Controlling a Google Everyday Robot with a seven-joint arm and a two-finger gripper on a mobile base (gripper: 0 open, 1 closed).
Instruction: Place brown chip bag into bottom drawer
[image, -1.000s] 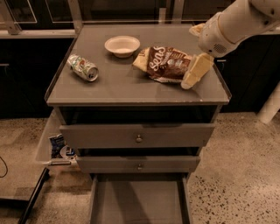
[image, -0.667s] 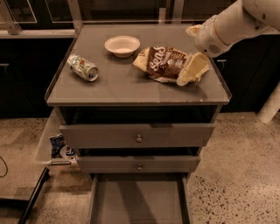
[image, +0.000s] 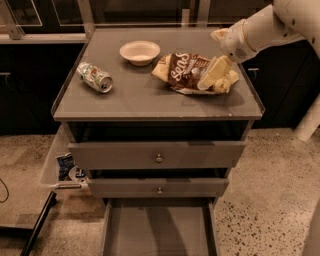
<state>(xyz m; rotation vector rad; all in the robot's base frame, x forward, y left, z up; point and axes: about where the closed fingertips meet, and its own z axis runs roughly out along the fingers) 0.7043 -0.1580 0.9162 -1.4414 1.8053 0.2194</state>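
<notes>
The brown chip bag (image: 181, 73) lies flat on the grey cabinet top (image: 140, 97), right of centre, with its white lettering facing up. My gripper (image: 214, 73) comes in from the upper right on a cream arm and sits low over the bag's right end, touching or nearly touching it and covering part of it. The bottom drawer (image: 159, 231) is pulled out at the foot of the cabinet, and its flat grey floor is bare.
A white bowl (image: 140, 51) stands at the back of the top, left of the bag. A crushed can (image: 95, 77) lies on its side at the left. The top drawer (image: 157, 155) and middle drawer (image: 159, 187) are slightly out. A small blue-white packet (image: 65, 165) lies low at the left.
My gripper has moved a little left and down, further over the right end of the chip bag. The bag, bowl, can and drawers have not moved.
</notes>
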